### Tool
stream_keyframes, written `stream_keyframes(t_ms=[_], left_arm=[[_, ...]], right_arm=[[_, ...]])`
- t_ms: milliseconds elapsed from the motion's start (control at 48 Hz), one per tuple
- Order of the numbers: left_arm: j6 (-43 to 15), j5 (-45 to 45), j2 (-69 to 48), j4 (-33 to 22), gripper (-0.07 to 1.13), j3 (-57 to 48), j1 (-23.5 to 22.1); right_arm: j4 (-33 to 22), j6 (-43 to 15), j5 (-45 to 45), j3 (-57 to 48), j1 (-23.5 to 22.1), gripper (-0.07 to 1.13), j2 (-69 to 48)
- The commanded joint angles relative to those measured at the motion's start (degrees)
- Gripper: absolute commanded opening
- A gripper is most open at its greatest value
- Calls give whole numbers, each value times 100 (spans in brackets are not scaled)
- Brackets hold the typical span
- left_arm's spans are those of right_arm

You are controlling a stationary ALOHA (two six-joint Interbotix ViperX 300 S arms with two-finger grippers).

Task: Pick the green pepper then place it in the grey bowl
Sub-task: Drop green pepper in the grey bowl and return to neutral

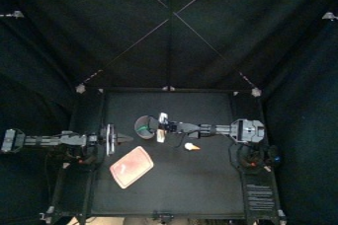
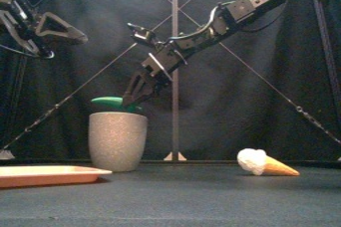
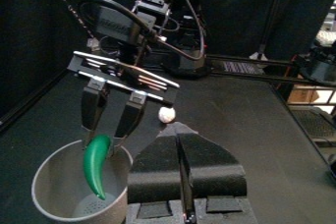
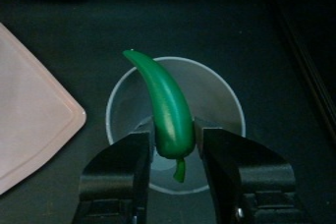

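Note:
My right gripper (image 4: 175, 159) is shut on the green pepper (image 4: 163, 105), a long curved toy, and holds it directly over the tall grey speckled cup (image 4: 226, 98). In the front view the pepper (image 2: 114, 103) shows just above the rim of the cup (image 2: 118, 139), under the right gripper (image 2: 138, 94). The left wrist view shows the pepper (image 3: 97, 161) hanging with its tip inside the cup (image 3: 59, 194). From above, the cup (image 1: 144, 125) stands left of the table's middle. My left gripper (image 3: 182, 138) rests near the table's left side, shut and empty.
A flat pink tray (image 1: 132, 167) lies in front of the cup, near the front left (image 2: 47, 174). A toy ice cream cone (image 1: 193, 147) lies on its side to the right of the cup (image 2: 264, 162).

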State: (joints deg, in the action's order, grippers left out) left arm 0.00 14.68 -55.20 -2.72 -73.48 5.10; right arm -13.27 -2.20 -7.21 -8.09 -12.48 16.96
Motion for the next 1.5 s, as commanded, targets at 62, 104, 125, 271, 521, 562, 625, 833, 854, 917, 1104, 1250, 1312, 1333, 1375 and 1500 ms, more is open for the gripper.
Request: stream_keyframes(t_ms=[62, 104, 125, 271, 521, 562, 625, 833, 854, 917, 1104, 1250, 1312, 1333, 1375, 1500], left_arm=[[-9, 26, 26, -9, 11, 70, -9], [-9, 18, 18, -9, 11, 70, 0], [-9, 26, 26, -9, 11, 70, -9], [-9, 26, 18, -9, 11, 70, 0], [-9, 26, 18, -9, 11, 70, 0], [-9, 18, 26, -9, 11, 70, 0], [-9, 26, 26, -9, 11, 70, 0], [-9, 26, 18, -9, 11, 70, 26], [-18, 26, 18, 0, 11, 70, 26], [-18, 26, 18, -9, 11, 62, 26], [-18, 26, 26, -9, 11, 62, 26], [-18, 26, 18, -9, 11, 62, 62], [-18, 26, 26, -9, 11, 62, 70], [-18, 26, 18, -9, 11, 53, 70], [-18, 26, 18, -9, 11, 53, 70], [-18, 26, 18, -9, 11, 9, 88]], right_arm=[[26, 0, 18, 105, -9, 72, -141], [26, 0, 18, 105, -9, 75, -141], [26, 0, 18, 105, -9, 76, -141], [35, -9, 18, 79, -9, 80, -141], [44, 9, 26, 35, 0, 80, -220], [44, 9, 35, 9, 9, 80, -281], [26, 9, 70, -70, 44, 80, -413], [62, -9, 519, -668, 299, 80, -1037], [70, -9, 589, -738, 334, 80, -1099], [158, -9, 853, -993, 404, 80, -1292], [650, 0, 1916, -1854, 519, 80, -1731], [1037, 0, 2698, -2435, 598, 80, -1934], [1160, 0, 3006, -2619, 633, 80, -1995], [1204, 0, 3103, -2681, 642, 80, -2021], [1266, 0, 3287, -2777, 668, 80, -2048], [1327, 9, 3647, -3023, 694, 80, -2109]])
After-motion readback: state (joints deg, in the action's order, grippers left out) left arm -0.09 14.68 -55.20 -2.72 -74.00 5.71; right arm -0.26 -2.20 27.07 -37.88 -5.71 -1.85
